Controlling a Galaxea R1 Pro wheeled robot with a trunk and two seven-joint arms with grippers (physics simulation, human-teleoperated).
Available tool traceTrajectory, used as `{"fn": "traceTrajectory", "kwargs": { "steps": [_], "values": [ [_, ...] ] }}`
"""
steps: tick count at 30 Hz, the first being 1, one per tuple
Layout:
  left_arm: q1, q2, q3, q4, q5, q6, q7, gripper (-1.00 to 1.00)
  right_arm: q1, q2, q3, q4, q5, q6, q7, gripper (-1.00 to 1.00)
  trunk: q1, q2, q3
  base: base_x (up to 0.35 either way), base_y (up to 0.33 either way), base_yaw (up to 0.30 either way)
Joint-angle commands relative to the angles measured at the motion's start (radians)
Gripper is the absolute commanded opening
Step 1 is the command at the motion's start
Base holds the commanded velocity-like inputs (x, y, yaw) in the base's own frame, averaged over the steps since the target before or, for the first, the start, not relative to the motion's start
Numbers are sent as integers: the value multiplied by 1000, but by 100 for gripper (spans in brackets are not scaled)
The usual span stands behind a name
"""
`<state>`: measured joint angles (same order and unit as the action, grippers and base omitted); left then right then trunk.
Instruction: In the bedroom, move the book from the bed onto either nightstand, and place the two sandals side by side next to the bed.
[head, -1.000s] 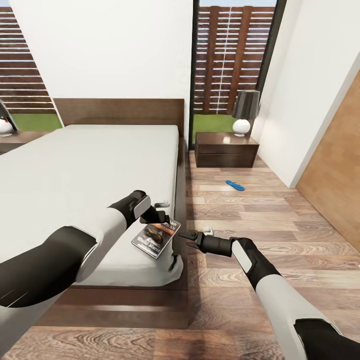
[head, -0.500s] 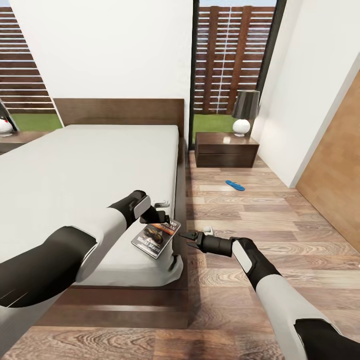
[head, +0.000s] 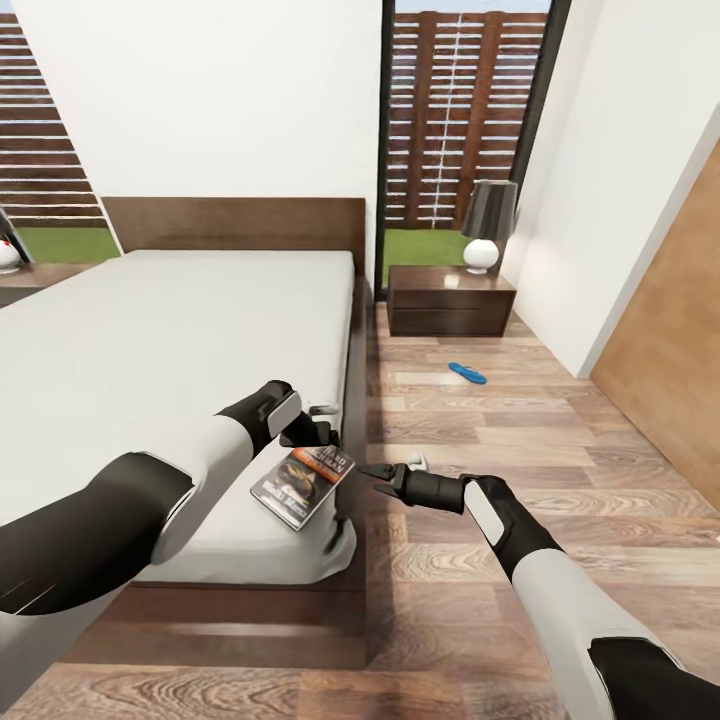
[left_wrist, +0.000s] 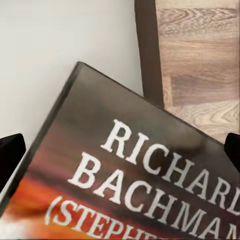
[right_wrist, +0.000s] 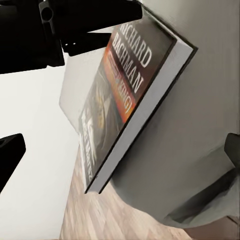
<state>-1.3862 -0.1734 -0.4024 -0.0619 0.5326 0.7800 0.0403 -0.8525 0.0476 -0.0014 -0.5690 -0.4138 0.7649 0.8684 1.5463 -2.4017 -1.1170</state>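
The book (head: 302, 482) lay flat near the foot corner of the bed (head: 150, 340), close to the mattress edge on the floor side, cover up. From the left wrist you could read "RICHARD BACHMAN" on it, though the lower text ran out of the frame. The left gripper (head: 322, 432) sat right at the book's top edge. Only its dark fingertips (left_wrist: 10, 152) showed at the borders of the wrist picture, spread narrower than the book, with nothing between them. The right gripper (head: 372, 472) hovered just off the side of the bed, pointing at the book, fingers parted and empty too. Its wrist view caught the book's white page edge (right_wrist: 145, 112) slightly overhanging the rounded mattress corner, and the left gripper's black body (right_wrist: 60, 30) beside it.

Only one blue sandal (head: 467, 373) was visible, out on the wood floor (head: 560, 440) well apart from the bed, nearer the nightstand (head: 450, 300). A lamp (head: 487, 225) stood on that nightstand. A second lamp at the far left was cut off by the frame edge, so hard to make out.
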Motion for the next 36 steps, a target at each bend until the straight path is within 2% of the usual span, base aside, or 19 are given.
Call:
{"fn": "traceTrajectory", "kwargs": {
  "steps": [1,36],
  "values": [
    [-1,0,-7,-1,10,4,4,100,0,0,0,0,-4,5,0,100,0,0,-1,86,-92,0],
    [-1,0,-7,-1,10,4,6,100,0,2,1,7,-2,5,-9,100,0,0,-1,11,-12,0]
  ]
}}
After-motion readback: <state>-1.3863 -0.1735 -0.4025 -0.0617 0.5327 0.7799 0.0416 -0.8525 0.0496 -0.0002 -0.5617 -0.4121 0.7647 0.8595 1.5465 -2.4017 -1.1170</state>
